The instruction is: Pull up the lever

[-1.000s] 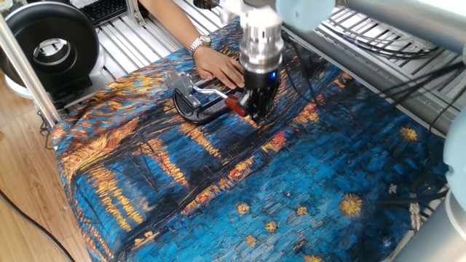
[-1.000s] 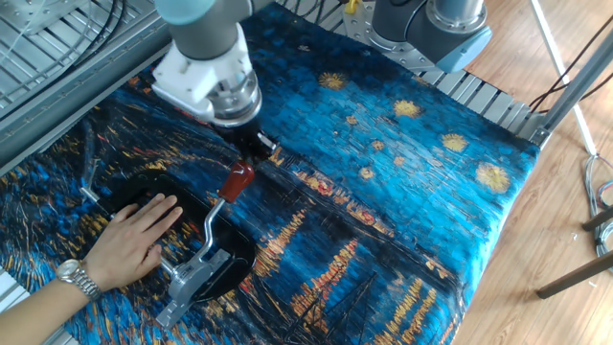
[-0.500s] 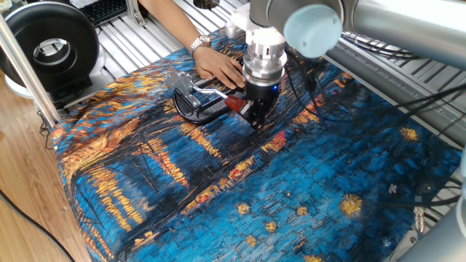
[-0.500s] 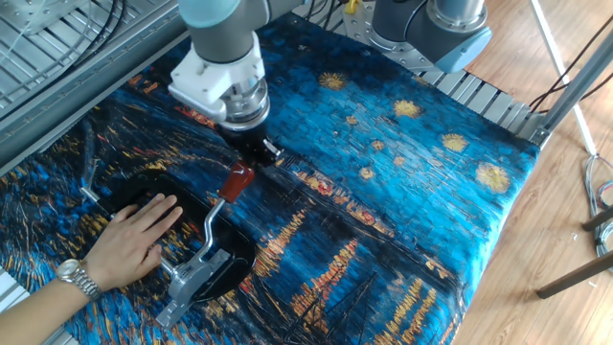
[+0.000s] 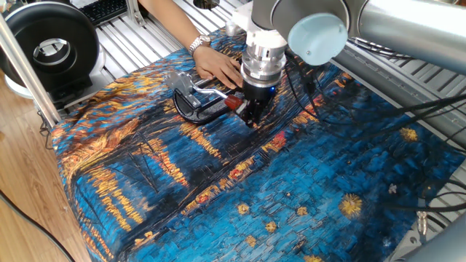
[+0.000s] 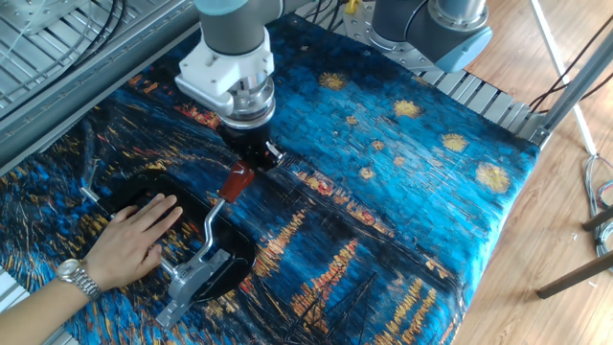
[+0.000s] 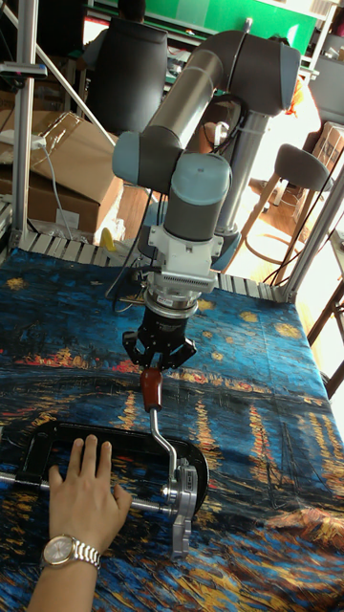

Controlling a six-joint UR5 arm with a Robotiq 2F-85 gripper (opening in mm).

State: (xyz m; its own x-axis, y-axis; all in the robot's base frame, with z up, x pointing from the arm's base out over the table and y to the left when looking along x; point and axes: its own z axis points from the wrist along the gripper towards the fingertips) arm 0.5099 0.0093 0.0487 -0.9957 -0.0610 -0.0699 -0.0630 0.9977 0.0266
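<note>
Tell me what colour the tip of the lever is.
Red. The lever's tip shows best in the tall fixed view, just below the tool.

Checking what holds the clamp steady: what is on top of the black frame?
A person's hand lies flat on the black clamp frame, wristwatch on. The frame beneath the palm is hidden.

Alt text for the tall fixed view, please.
The gripper hangs with jaws spread just above the red tip of the lever, not gripping it. A hand presses the black clamp onto the blue cloth.
</note>
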